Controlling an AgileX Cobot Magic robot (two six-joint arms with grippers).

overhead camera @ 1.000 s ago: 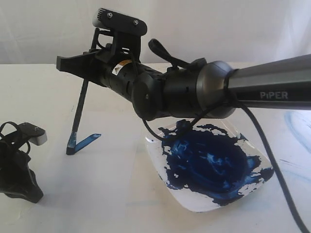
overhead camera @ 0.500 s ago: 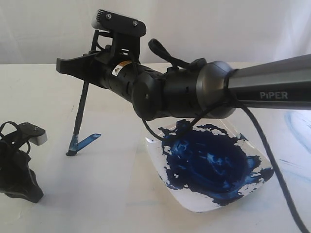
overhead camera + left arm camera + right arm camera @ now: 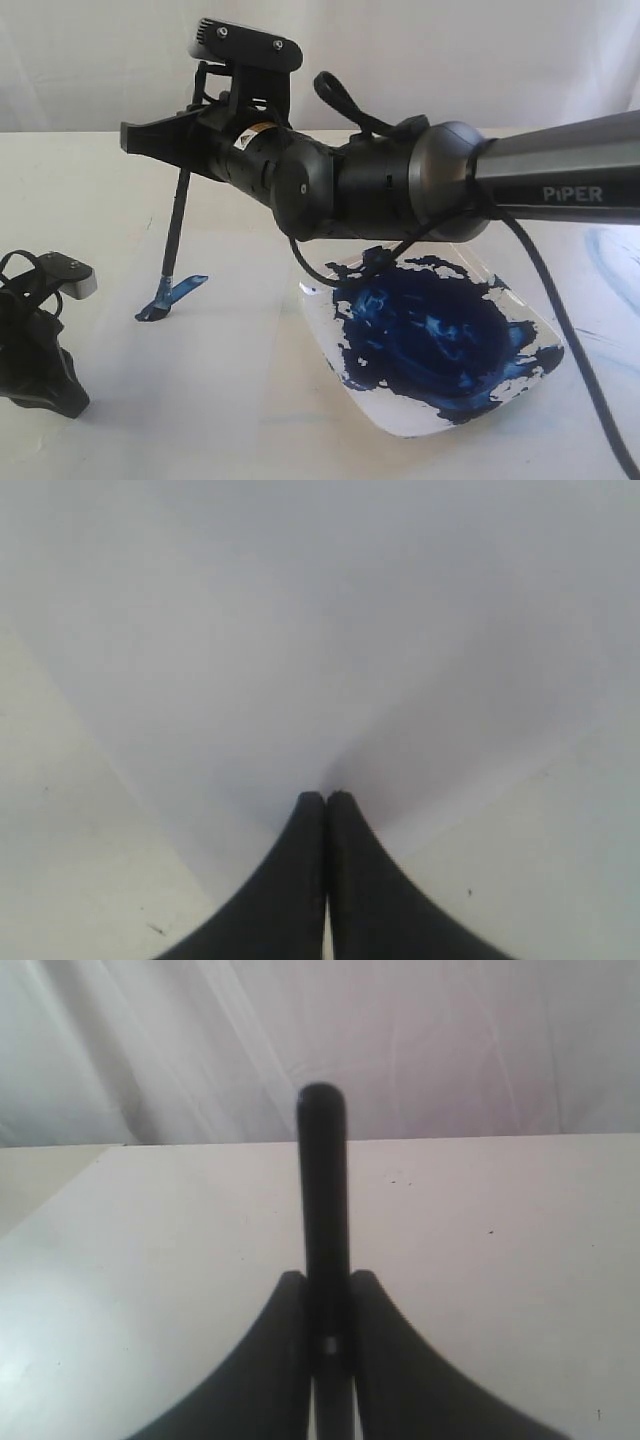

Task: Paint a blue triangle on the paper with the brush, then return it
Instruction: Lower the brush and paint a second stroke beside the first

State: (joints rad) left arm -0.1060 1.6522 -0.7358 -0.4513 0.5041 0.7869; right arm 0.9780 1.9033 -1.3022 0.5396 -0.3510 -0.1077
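Right gripper [image 3: 135, 138] is clamping the brush [image 3: 175, 225] by its upper handle, with the jaws closed on it. Brush is standing near upright, slightly tilted, its blue tip down on the paper [image 3: 300, 630] at the end of a short blue stroke [image 3: 182, 291]. Right arm is showing PiPER lettering [image 3: 573, 193]; the small wrist label is too blurred to read. Plate [image 3: 400, 425] of dark-blue paint is sitting near the stroke. Left gripper [image 3: 40, 370] is resting low, jaws pressed together and empty.
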